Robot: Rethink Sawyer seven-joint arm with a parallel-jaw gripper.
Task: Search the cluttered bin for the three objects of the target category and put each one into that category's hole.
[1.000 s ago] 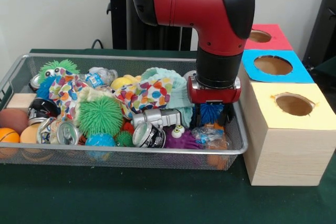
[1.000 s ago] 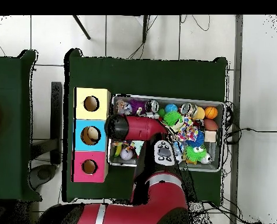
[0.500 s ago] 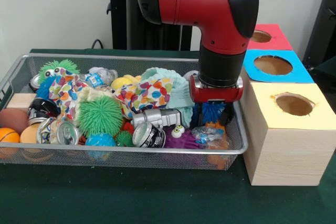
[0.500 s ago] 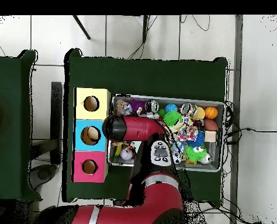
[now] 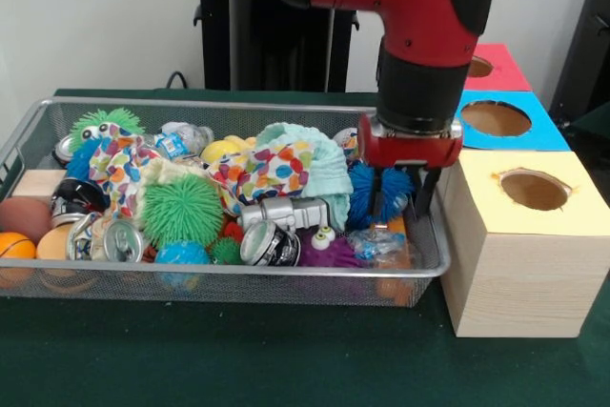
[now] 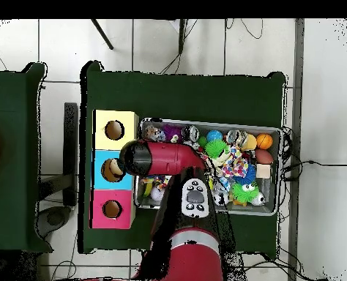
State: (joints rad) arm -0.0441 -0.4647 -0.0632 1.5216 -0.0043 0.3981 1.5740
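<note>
Front and overhead views. The gripper (image 5: pixel 398 199) hangs at the end of the wire bin (image 5: pixel 191 278) nearest the boxes, its two dark fingers (image 5: pixel 424 195) open at a blue spiky ball (image 5: pixel 377 193), which still rests in the clutter. Directly beside the gripper stands the yellow-topped box (image 5: pixel 534 235); behind that, the blue-topped box (image 5: pixel 500 121) and red-topped box (image 5: pixel 491 66). Below the gripper lies a purple toy (image 5: pixel 329 253); farther off, a green spiky ball (image 5: pixel 181 209).
</note>
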